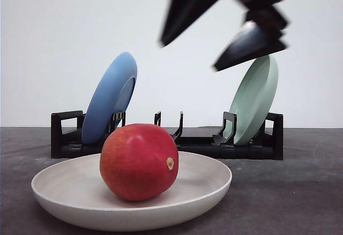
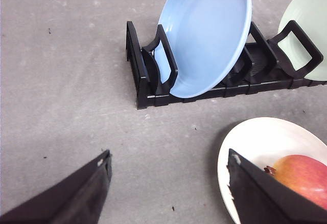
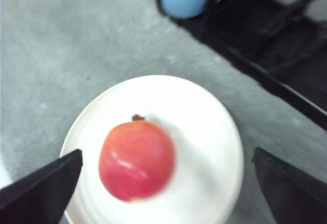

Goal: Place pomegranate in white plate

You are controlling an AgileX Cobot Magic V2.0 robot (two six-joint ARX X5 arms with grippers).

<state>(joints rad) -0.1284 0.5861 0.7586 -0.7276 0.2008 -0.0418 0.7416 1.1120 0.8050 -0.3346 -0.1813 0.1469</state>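
The jaws of the right gripper (image 3: 166, 191) stand spread wide and hold nothing; in the right wrist view its two dark fingers frame the pomegranate (image 3: 137, 160), which lies between and beyond the fingertips, apart from both. The pomegranate rests inside the white plate (image 3: 214, 132), slightly off the plate's centre, and the plate sits flat on the grey bench (image 3: 61, 55). In the front view the right gripper (image 1: 228, 42) hangs blurred, well above the fruit and toward the rack side, with clear air between the jaws and the pomegranate (image 1: 138, 161). The jaws of the left gripper (image 2: 168, 183) are also spread and empty; from them the white plate (image 2: 265, 132) lies beside and beyond one finger, which overlaps part of the fruit. The right arm is judged the nearer, being roughly over the plate. The fruit is close to round, so no long axis governs approach; its stem nub faces sideways in the front view. The placement appears complete, so the coming move is judged a clear withdrawal. The left wrist view shows the black rack (image 2: 148, 81) holding the blue plate (image 2: 209, 29) and the pale green plate (image 2: 311, 24) upright.
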